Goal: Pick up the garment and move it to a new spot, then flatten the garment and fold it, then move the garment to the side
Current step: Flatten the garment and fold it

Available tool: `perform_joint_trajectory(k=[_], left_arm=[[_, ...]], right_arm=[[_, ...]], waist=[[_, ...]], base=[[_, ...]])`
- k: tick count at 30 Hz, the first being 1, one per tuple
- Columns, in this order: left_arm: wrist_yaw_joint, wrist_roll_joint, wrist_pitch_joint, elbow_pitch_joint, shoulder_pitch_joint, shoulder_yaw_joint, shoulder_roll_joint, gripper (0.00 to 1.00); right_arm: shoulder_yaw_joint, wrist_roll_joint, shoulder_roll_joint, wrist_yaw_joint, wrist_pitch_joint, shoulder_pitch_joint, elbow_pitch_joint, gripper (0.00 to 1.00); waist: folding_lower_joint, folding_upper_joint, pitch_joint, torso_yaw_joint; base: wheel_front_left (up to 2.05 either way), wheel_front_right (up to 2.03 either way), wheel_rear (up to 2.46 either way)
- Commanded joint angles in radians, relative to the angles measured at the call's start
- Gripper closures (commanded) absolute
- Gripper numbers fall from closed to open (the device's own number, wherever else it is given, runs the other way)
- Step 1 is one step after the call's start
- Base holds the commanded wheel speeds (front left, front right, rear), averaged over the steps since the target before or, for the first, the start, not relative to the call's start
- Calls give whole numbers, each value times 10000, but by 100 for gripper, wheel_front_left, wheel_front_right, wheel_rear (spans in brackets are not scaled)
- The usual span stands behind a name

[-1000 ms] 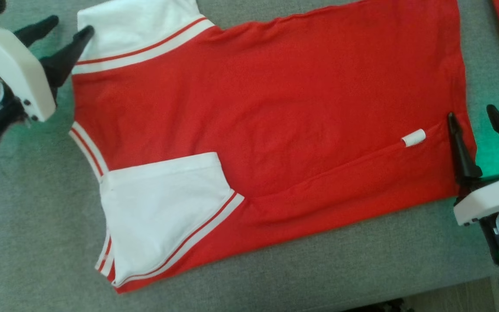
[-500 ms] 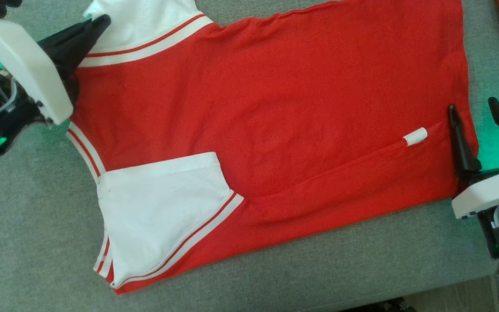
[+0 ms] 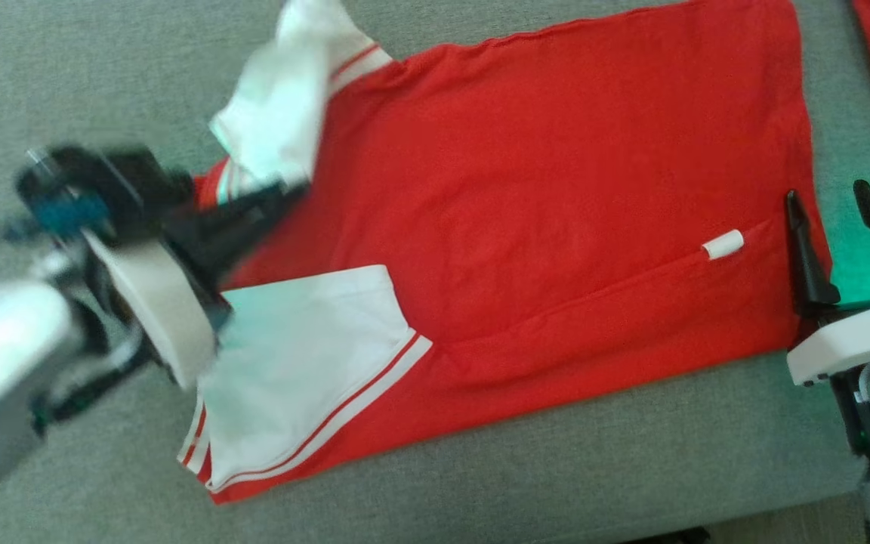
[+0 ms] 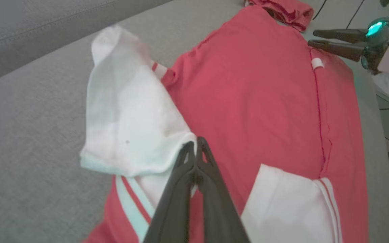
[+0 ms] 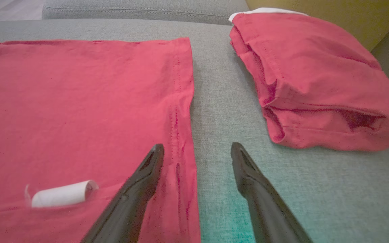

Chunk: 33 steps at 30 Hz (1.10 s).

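1. The head view looks steeply down on the grey cushion [image 3: 480, 468] and the whole garment [image 3: 556, 189].
2. The left wrist view sits close at the sleeve end, facing along the garment toward the right gripper [image 4: 312, 37] (top right).
3. The right wrist view is low at the hem; all three share the white tag [image 5: 62, 195].

a grey woven sofa seat [image 3: 103, 60] meets a stitched back cushion [image 5: 130, 11], an olive cushion [image 5: 349, 13] in one corner, pale wood floor [image 3: 797, 525] past its front edge.

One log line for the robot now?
left gripper: shut on white sleeve | right gripper: open at shirt hem | step: sleeve fold
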Motion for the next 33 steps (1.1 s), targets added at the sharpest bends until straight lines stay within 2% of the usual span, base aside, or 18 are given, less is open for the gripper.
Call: perform_joint_trajectory(k=[1,2,6,11,14,16,19,27,31,33], left_arm=[[123,268,-209,-175,-18,369,205,67],[305,474,-408,-90,143,286,52,0],[799,743,-1065,321,763,59,-528,0],[1466,396,-1895,319,1478,296,-835,0],[1791,55,-2177,-151,1793,571,-630,0],[2073,-292,-2441,-673,2048,903,-298,0],[2203,-717,-2621,-1040,2161,1280,44,0],[1870,-1608,-2456,-771,1415,2394,1138,0],[1663,-1537,-2078,-206,770,2583,1268,0],[1420,-1530,-1654,359,332,2535,1120,0]], right_arm=[[81,19,-81,-9,-95,194,-271,0],[77,22,-65,-9,-104,200,-264,0],[77,12,-28,-9,-128,183,-243,0],[42,9,-53,-9,-162,257,-180,0],[-10,13,-70,-9,-164,324,-150,0],[-41,23,-52,-9,-183,389,-114,0],[-19,25,-28,-9,-197,412,-77,0],[113,36,-59,-9,-224,287,-17,0],[166,38,-76,-9,-244,238,8,0],[238,39,-66,-9,-258,190,33,0]], waist=[[1,0,-3,33],[1,0,-5,60],[1,0,-32,147],[1,0,-217,270],[1,0,-300,322],[1,0,-365,373],[1,0,-394,404],[1,0,-289,331],[1,0,-215,274],[1,0,-145,211]], base=[[0,0,0],[0,0,0],[0,0,0],[0,0,0],[0,0,0],[0,0,0],[0,0,0],[0,0,0],[0,0,0],[0,0,0]])
